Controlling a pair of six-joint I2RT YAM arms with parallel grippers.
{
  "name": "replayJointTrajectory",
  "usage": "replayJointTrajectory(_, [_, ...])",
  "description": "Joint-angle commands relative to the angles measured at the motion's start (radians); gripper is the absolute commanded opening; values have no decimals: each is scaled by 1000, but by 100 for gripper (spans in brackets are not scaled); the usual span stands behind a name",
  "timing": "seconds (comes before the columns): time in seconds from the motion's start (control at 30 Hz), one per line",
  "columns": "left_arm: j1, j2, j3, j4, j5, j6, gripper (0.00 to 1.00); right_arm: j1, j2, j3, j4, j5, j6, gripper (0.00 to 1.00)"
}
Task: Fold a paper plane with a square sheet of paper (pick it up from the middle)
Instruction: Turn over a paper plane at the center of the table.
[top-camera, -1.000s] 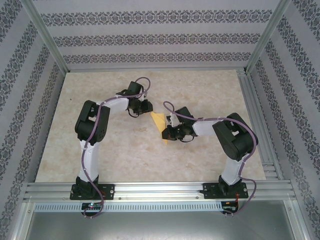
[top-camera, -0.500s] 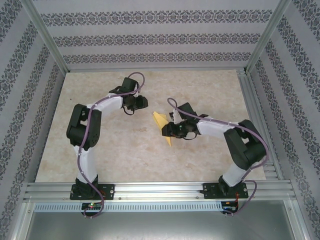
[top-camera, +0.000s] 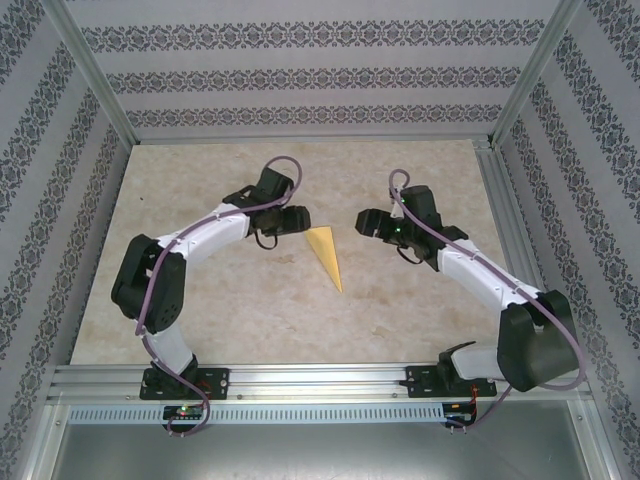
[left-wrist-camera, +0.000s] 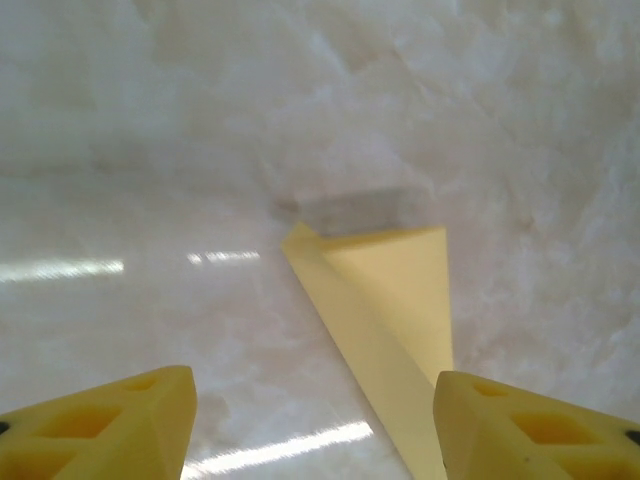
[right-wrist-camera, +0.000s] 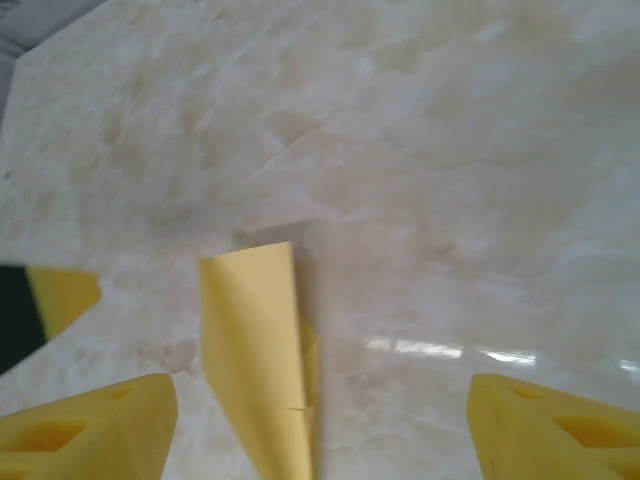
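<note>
My left end effector (top-camera: 300, 220) is spread wide and pinches nothing, and my right end effector (top-camera: 364, 222) is spread wide too, also empty. The paper plane (top-camera: 327, 255), a narrow yellow dart, lies flat on the marbled worktop (top-camera: 200, 300) between them, touching neither. Its broad end sits level with my fingertips and its point faces my bases.

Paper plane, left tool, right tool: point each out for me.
paper plane (top-camera: 324, 250), top external view, middle of the yellow triangle.
left tool (left-wrist-camera: 318, 420), left wrist view, midway between its yellow fingertips.
right tool (right-wrist-camera: 325, 420), right wrist view, midway between its yellow fingertips.
</note>
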Motion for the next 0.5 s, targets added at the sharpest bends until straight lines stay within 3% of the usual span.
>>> replayJointTrajectory(0.0, [-80, -4, -23, 0, -12, -112, 67, -33, -39, -54, 30, 73, 2, 81])
replayJointTrajectory(0.2, [-155, 76, 4, 25, -17, -197, 68, -42, -57, -103, 53, 87, 15, 84])
replayJointTrajectory(0.47, [-168, 133, 17, 31, -27, -251, 54, -42, -50, -118, 57, 75, 26, 84])
